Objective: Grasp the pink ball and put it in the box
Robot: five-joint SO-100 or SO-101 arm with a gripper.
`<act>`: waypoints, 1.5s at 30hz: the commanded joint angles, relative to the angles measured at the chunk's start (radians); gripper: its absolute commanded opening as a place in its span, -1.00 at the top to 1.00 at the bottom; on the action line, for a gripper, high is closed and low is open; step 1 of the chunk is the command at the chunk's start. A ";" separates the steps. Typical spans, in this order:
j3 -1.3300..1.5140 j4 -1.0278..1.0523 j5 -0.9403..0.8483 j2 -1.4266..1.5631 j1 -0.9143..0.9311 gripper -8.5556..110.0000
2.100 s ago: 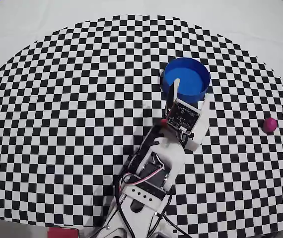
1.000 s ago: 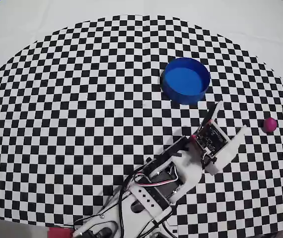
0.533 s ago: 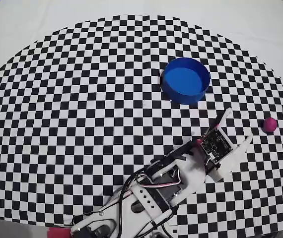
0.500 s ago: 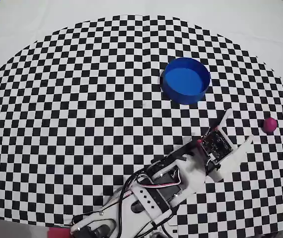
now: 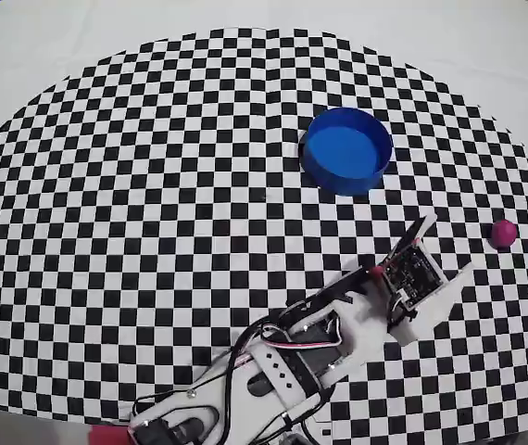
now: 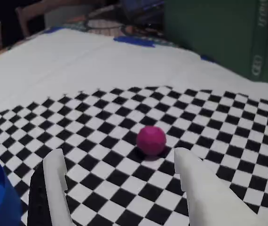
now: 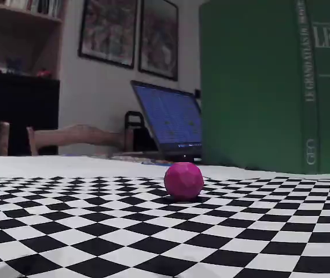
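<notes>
My gripper (image 6: 120, 174) stands part open and empty, its two white fingers (image 6: 59, 174) framing the pink ball (image 6: 151, 139) in the wrist view, with the ball lying just beyond the tips and a little toward the right-hand finger. I will take the ball as my landmark. In the overhead view the ball (image 5: 503, 233) rests on the checkered mat (image 5: 153, 185) near its right edge, my gripper (image 5: 442, 243) sits short of it to the left and slightly lower, and the box (image 5: 346, 150), a blue tub, stands well apart from the ball, up and to the left. In the fixed view the ball (image 7: 183, 180) sits free on the mat, touching nothing else, with a big green book (image 7: 275, 87) standing behind it. The chief risk, as I judge it, is that the ball is round and loose: if I come in off-centre, the right-hand finger could nudge it before the jaws close, and it would roll away, perhaps off the mat's near edge. Closing too high on the ball could squeeze it out downward; closing too early would catch only air. If I drop too steeply, my fingertips could jam into the mat. A weak hold would also risk dropping the ball on the long swing to the box.
</notes>
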 commanded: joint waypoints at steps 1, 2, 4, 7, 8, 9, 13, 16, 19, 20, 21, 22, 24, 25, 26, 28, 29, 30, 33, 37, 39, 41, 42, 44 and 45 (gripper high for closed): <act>0.008 -0.041 -0.008 -0.038 0.008 0.41; 0.008 -0.060 -0.008 -0.057 0.008 0.41; 0.008 -0.087 -0.008 -0.086 0.008 0.41; 0.003 -0.127 -0.005 -0.133 0.009 0.41; 0.003 -0.147 -0.005 -0.150 0.009 0.41; 0.003 -0.167 -0.006 -0.173 0.011 0.41; -0.003 -0.195 -0.008 -0.222 0.014 0.41; -0.003 -0.195 -0.008 -0.229 0.018 0.36; -0.005 -0.195 -0.008 -0.238 0.020 0.35; -0.008 -0.195 -0.008 -0.244 0.020 0.35; -0.014 -0.195 -0.008 -0.256 0.020 0.35; -0.026 -0.195 -0.008 -0.275 0.020 0.35; -0.049 -0.195 -0.008 -0.310 0.020 0.35; -0.058 -0.195 -0.008 -0.324 0.020 0.35; -0.067 -0.195 -0.005 -0.336 0.020 0.35; -0.081 -0.195 -0.003 -0.357 0.017 0.35; -0.086 -0.195 -0.002 -0.365 0.015 0.35; -0.091 -0.195 -0.002 -0.371 0.014 0.35; -0.098 -0.195 0.000 -0.383 0.014 0.35; -0.126 -0.190 -0.003 -0.425 0.017 0.35; -0.146 -0.190 -0.003 -0.451 0.015 0.35; -0.166 -0.190 -0.002 -0.479 0.015 0.35; -0.175 -0.190 -0.002 -0.491 0.014 0.35; -0.193 -0.190 -0.003 -0.514 0.012 0.35; -0.206 -0.189 -0.002 -0.529 0.012 0.35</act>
